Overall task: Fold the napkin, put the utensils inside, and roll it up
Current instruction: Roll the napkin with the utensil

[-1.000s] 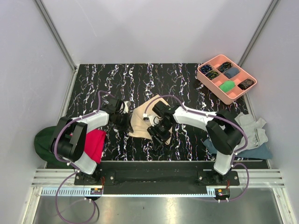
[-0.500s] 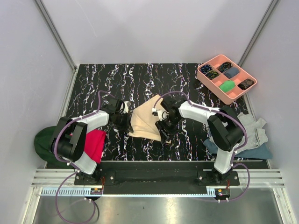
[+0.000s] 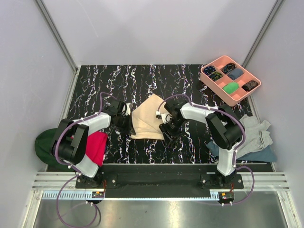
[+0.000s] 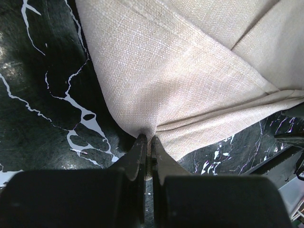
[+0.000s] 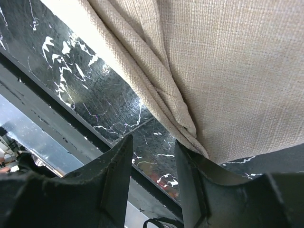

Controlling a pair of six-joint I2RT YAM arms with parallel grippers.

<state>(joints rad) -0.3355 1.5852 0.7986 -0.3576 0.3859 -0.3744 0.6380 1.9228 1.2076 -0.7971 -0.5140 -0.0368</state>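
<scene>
Spotted napkin (image 3: 146, 123) bunched at middle of table (image 3: 142, 80). Noted left end effector (image 4: 147, 141) pinched tight on napkin's edge. Noted right end effector (image 5: 152, 142) half open beside a creased fold, gripping nothing.

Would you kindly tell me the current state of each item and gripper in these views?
napkin: folded over, one corner pinched.
left gripper: shut on the napkin's corner.
right gripper: open beside the napkin's bunched edge, holding nothing.
tray: compartments hold small items.
red cloth: crumpled by the left arm.
grey cloth: heaped by the right arm.
</scene>
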